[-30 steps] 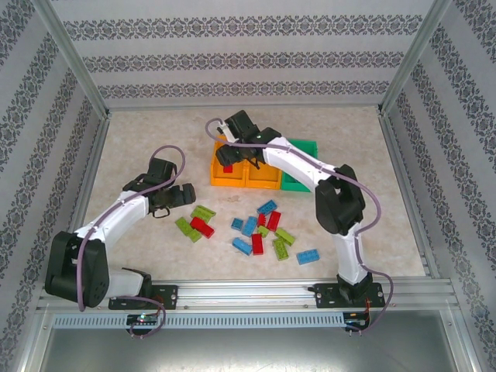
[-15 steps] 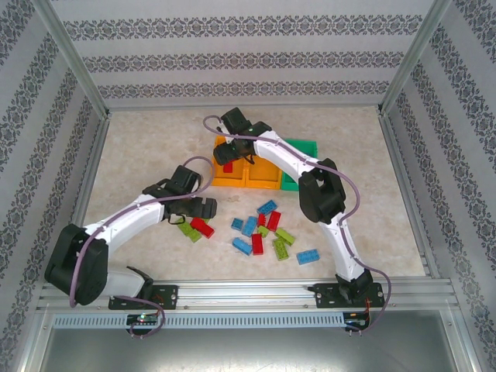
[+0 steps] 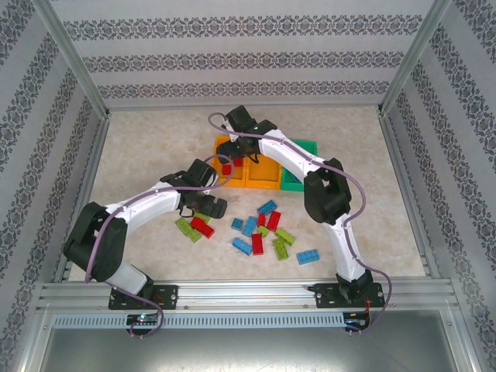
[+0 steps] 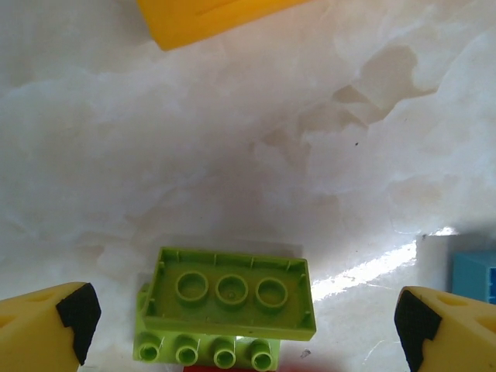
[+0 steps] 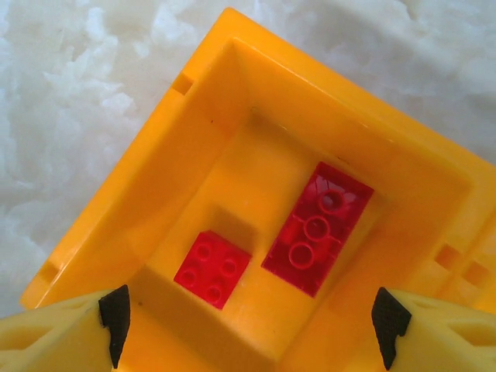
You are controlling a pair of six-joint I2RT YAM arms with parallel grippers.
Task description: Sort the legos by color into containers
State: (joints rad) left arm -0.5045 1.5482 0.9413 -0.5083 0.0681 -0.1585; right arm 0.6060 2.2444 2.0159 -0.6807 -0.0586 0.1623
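Three containers stand in a row: a left orange bin (image 3: 220, 180), a middle orange bin (image 3: 265, 177) and a green bin (image 3: 301, 166). My right gripper (image 3: 236, 149) (image 5: 248, 329) hangs open and empty over the left orange bin (image 5: 194, 139). In that bin lie a square red lego (image 5: 213, 268) and an upside-down red lego (image 5: 318, 229). My left gripper (image 3: 209, 207) (image 4: 246, 325) is open, low over an upside-down lime lego (image 4: 232, 291) that rests on another lime lego (image 4: 203, 350). Loose red, blue and lime legos (image 3: 260, 229) lie scattered on the table.
A blue brick (image 4: 477, 273) lies just beyond my left gripper's right finger (image 4: 422, 325). A corner of the orange bin (image 4: 209, 15) lies ahead of the left gripper. Metal frame rails (image 3: 85, 186) and patterned walls enclose the marble table.
My left arm has moved to the right, staying near the lime bricks. The right gripper has stayed over the left orange bin, shifting only slightly.
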